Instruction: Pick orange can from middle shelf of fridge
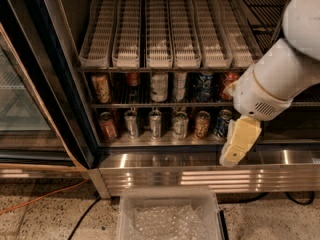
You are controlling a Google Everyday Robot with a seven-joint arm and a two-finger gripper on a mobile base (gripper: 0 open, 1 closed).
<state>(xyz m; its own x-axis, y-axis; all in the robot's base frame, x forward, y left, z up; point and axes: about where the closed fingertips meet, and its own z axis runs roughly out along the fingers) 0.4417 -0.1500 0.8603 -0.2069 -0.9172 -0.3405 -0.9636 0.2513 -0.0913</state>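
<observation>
The orange can, pale golden-tan, stands upright at the far left of the middle shelf, a thin dark wire rack in the open fridge. Several other cans stand beside it on that rack, among them a red-orange one at the right end. My gripper, pale yellow, hangs from the white arm in front of the fridge's lower right, pointing down over the steel base panel. It is well to the right of the orange can and below it, holding nothing that I can see.
White slotted lane trays fill the rack above. A row of cans, with a coppery-red one at the left, stands on the steel floor level. The glass door is open at the left. A clear plastic bin sits on the floor in front. An orange cable lies on the floor at the left.
</observation>
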